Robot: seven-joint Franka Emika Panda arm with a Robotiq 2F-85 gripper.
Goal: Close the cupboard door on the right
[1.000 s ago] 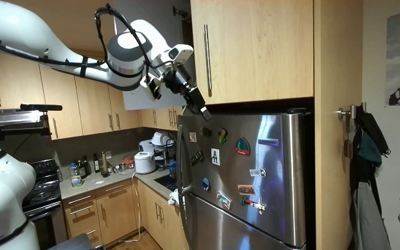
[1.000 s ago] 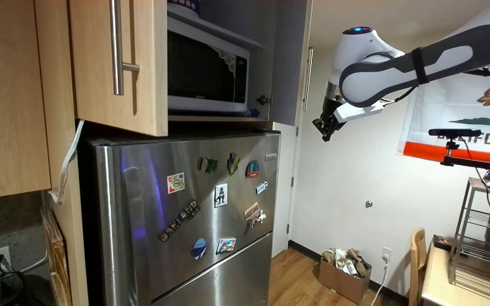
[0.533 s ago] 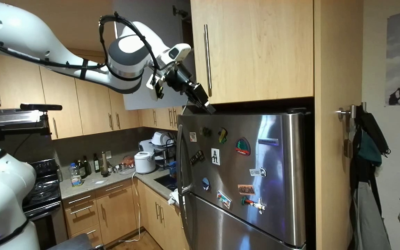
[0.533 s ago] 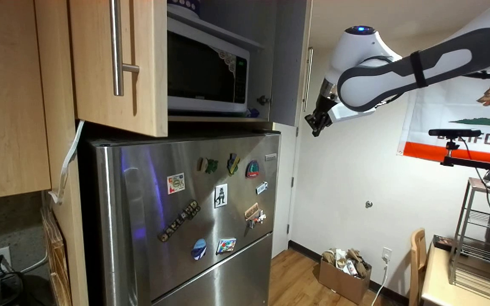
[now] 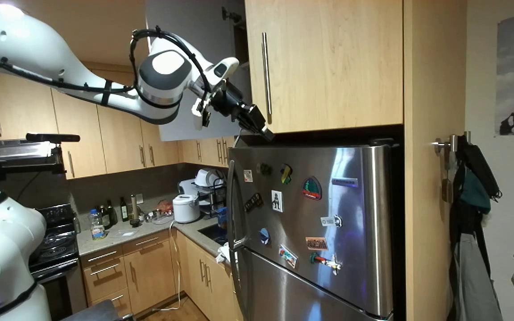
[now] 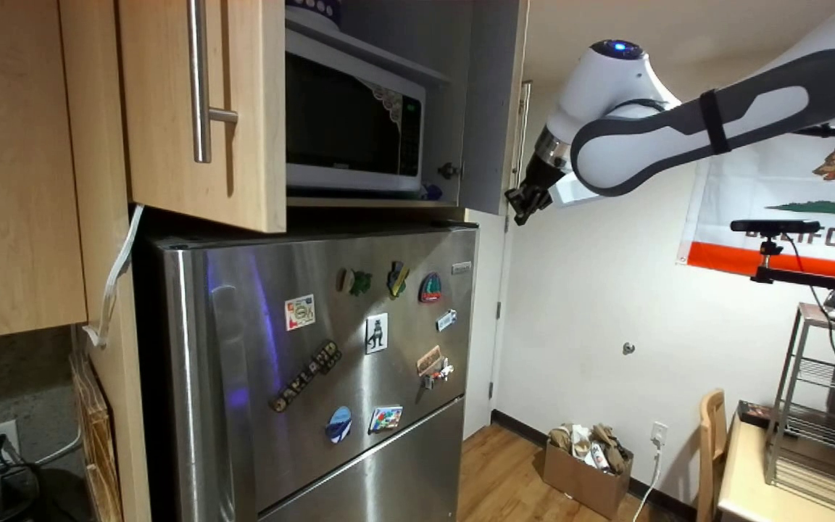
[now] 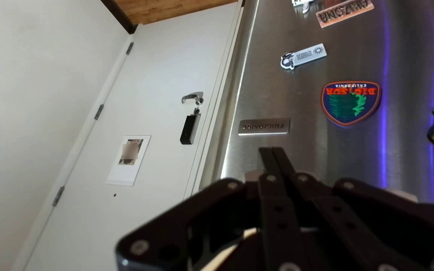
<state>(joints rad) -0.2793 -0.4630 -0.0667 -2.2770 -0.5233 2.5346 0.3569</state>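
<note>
- Shifted in an exterior view: Robotiq gripper point(image 6: 518, 208) toward ten o'clock, right cupboard door point(image 6: 493, 109) slightly toward nine.
- Raised in an exterior view: fingertips point(image 5: 267, 132) toward twelve o'clock.

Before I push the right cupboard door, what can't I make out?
Contact: in an exterior view the gripper overlaps the right cupboard door; touching or apart, unclear.
Microwave: left end hidden by the left cupboard door in an exterior view.
Both cupboard doors' tops: cut off by the upper edge in both exterior views.
Dotted item: top cut off by the edge in an exterior view.
Picture on the white door: middle blurred in the wrist view.
</note>
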